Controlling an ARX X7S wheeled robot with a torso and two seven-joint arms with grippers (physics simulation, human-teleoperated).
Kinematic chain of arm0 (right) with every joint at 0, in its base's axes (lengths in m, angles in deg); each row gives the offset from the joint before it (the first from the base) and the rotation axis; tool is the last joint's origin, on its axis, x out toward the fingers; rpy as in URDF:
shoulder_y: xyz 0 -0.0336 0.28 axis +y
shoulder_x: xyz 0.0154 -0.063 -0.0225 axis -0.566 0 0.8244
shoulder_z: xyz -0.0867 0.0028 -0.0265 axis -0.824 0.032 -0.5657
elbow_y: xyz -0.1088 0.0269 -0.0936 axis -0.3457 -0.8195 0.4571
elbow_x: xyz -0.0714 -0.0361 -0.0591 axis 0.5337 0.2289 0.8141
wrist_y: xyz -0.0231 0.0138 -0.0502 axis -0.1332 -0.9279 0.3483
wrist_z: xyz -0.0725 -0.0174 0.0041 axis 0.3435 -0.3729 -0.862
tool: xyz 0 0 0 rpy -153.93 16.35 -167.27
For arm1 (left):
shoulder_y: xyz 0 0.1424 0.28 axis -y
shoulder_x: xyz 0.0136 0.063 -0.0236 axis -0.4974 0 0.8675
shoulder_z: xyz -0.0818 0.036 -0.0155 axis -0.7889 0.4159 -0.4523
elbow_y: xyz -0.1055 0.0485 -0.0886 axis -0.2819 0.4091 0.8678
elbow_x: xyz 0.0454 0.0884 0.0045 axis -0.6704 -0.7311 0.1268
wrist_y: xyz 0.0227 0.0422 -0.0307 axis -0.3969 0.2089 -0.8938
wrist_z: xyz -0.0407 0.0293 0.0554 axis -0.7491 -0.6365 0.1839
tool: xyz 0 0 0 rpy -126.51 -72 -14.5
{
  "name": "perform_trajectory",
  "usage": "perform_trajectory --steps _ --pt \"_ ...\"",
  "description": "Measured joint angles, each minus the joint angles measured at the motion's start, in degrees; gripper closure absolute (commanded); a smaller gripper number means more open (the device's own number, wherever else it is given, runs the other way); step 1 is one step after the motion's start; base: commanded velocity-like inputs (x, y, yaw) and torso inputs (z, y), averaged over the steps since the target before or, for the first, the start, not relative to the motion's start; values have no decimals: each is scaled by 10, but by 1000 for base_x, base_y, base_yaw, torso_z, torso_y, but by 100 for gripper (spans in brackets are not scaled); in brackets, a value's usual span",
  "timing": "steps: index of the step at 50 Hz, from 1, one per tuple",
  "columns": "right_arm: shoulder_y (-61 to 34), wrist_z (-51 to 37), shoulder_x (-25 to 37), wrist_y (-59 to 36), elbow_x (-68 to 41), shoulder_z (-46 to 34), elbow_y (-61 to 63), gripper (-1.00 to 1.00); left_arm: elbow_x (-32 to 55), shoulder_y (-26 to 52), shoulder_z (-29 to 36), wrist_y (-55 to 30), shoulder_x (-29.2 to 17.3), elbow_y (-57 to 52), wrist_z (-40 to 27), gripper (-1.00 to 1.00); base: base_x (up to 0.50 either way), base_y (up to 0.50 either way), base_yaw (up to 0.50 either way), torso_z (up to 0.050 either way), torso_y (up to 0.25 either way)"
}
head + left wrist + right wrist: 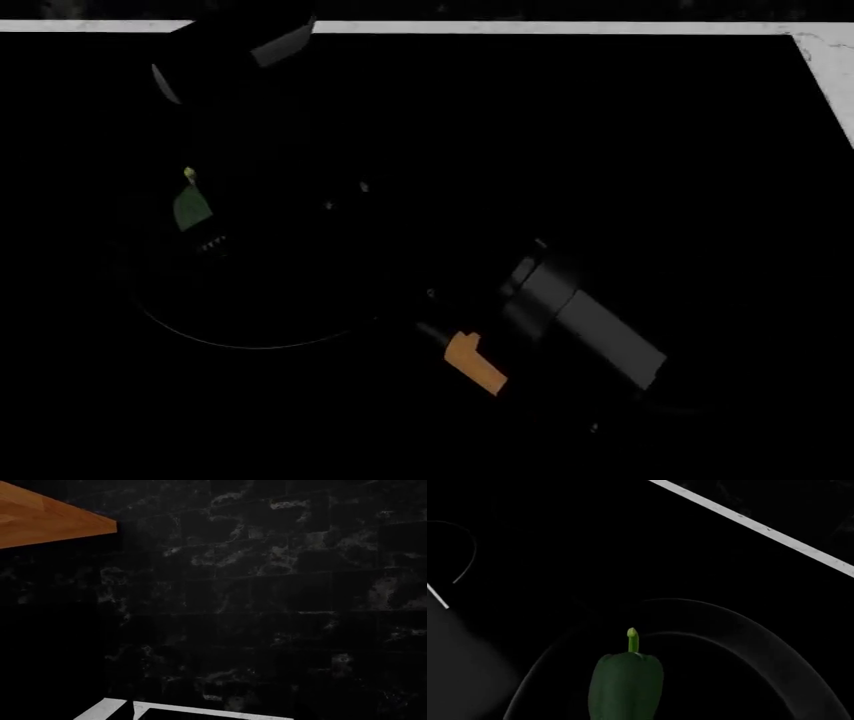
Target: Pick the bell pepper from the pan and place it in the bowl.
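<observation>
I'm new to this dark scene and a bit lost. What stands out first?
The green bell pepper, stem up, lying inside the black pan in the right wrist view. A white strip edges the black surface in the head view. An orange-brown wooden slab shows in the left wrist view.

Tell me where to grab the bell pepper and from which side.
Grip the bell pepper across its wide green body, not the thin pale stem. It lies on its side in the pan, so coming down from above with fingers straddling its width seems best.
</observation>
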Motion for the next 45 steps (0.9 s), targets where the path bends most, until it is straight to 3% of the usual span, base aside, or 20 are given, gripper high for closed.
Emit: perform_trajectory --steps 45 --pt "-4 50 -31 36 4 -52 -75 -100 31 -18 -17 8 -7 -5 -19 -100 0 0 0 0 0"
